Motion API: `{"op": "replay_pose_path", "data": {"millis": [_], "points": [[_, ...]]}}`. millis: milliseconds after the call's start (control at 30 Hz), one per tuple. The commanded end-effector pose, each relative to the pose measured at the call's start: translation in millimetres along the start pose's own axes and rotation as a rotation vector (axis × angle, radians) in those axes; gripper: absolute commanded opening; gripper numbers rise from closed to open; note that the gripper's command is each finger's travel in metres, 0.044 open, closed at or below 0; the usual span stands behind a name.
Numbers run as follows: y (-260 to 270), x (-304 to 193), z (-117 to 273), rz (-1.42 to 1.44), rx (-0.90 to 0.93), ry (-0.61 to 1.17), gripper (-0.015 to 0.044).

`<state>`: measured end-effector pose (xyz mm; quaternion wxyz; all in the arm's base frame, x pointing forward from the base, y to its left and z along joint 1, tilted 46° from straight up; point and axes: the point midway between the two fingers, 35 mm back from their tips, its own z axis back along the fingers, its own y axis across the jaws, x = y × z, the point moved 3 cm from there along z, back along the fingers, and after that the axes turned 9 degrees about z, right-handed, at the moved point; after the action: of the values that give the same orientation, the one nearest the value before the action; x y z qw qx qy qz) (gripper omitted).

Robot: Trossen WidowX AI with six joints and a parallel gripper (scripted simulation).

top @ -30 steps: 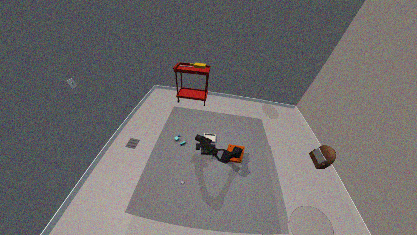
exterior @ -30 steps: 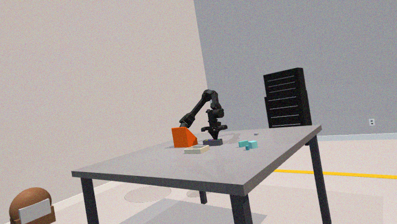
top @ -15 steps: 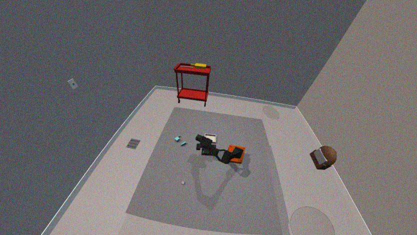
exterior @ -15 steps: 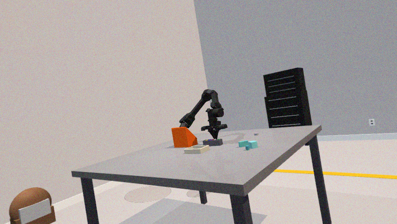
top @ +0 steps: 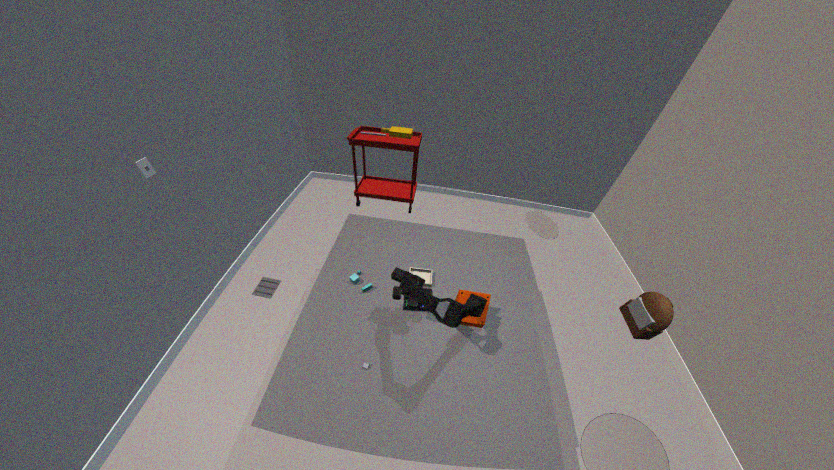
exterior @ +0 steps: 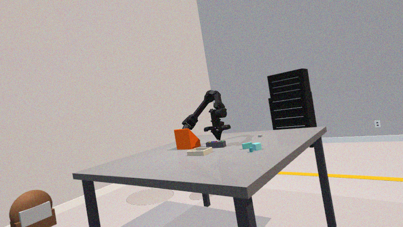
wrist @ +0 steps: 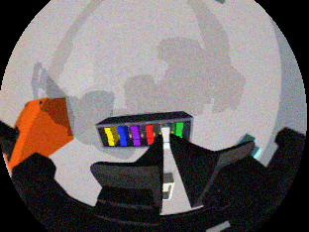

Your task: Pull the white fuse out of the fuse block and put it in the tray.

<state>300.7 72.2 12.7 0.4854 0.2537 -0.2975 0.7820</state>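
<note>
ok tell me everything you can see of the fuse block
The fuse block is a low, dark grey rectangular box lying flat on the grey table, between the orange wedge and the teal blocks, just behind the beige tray. One row of upright fuses shows in it: yellow, blue, purple, red, then green. The white fuse stands between red and green, gripped by the end effector directly above. Whether it has left its slot is unclear.

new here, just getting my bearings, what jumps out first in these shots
The black arm arches from its orange base near the middle of the grey table, and its gripper is shut on the white fuse directly above the fuse block, where a row of coloured fuses shows. A cream tray lies in front of the block, and turquoise blocks to its right.
</note>
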Motion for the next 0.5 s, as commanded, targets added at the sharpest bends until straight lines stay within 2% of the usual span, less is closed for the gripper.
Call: {"op": "replay_pose_path", "data": {"millis": [0,467], "points": [[-0.2,-1.0,3.6,0.001,-0.003,0.003,0.0000],[-0.1,-1.0,10.5,0.001,-0.004,0.003,0.0000]]}}
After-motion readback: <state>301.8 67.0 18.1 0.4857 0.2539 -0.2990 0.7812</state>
